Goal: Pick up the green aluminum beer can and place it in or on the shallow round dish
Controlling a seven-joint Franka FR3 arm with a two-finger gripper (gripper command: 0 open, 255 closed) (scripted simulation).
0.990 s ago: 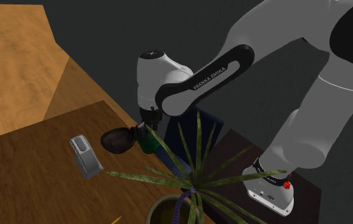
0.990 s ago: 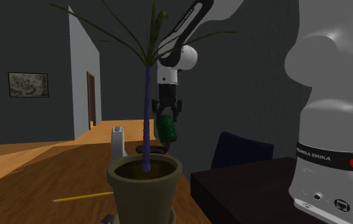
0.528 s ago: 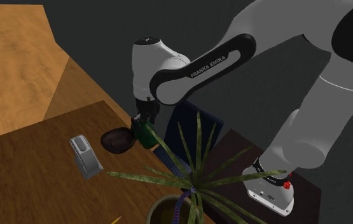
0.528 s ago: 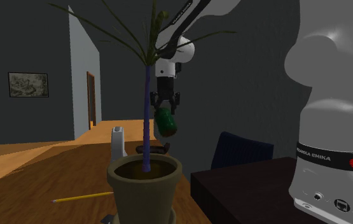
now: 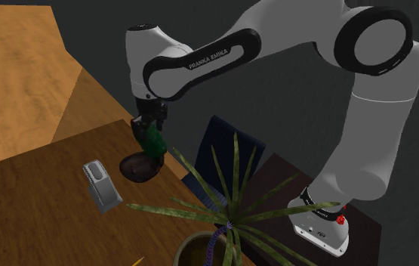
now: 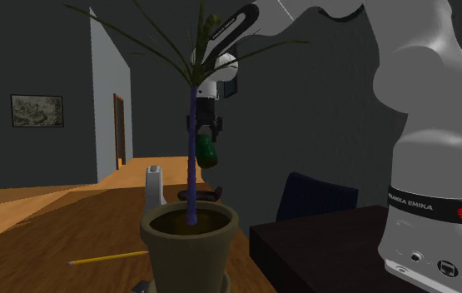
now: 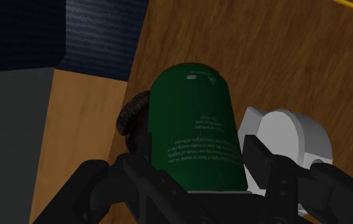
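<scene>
1. A grey upright object (image 5: 102, 185) is seen standing on the wooden table (image 5: 41, 204).
2. The dark round dish (image 5: 137, 169) is set near it.
3. The green can (image 5: 155, 142) is clasped by the gripper (image 5: 152, 136) and held aloft, tilted, just above the dish.

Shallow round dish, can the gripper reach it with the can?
Probably yes: the gripper, shut on the green can, hangs nearly over the dish, nothing between them; the plant leaves lie aside.
</scene>
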